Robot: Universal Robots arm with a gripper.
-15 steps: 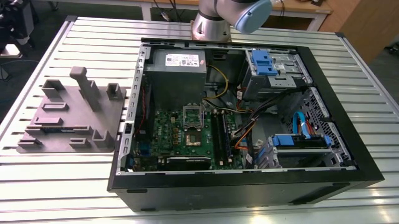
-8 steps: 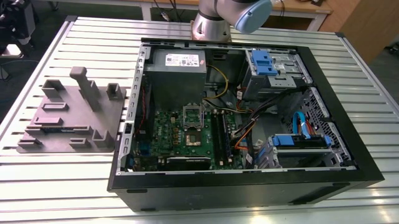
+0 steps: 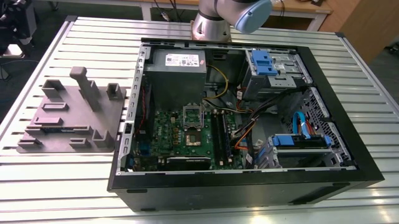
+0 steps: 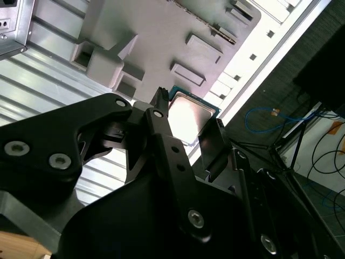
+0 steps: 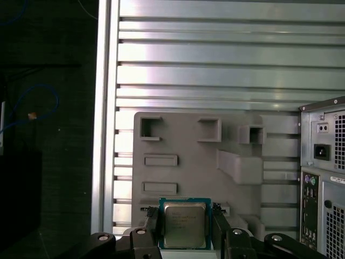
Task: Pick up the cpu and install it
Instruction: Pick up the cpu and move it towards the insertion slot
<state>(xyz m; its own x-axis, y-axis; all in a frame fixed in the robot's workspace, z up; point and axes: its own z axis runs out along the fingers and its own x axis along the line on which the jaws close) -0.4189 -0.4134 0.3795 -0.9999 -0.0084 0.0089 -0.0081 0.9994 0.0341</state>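
Above the grey fixture tray (image 5: 188, 140) on the counter (image 5: 215, 54), the jaws pinch the cpu (image 5: 184, 224) by its thin edges only, so a jolt could slip it free.

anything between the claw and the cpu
Nothing visible. In the first wrist view the claw has a finger against each of two opposite edges of the cpu, over the grey fixture tray.

tray (image 3: 65, 114) on table (image 3: 62, 186) | exterior view's left of case (image 3: 249, 191) | cpu (image 5: 185, 229) in claw (image 5: 185, 213)
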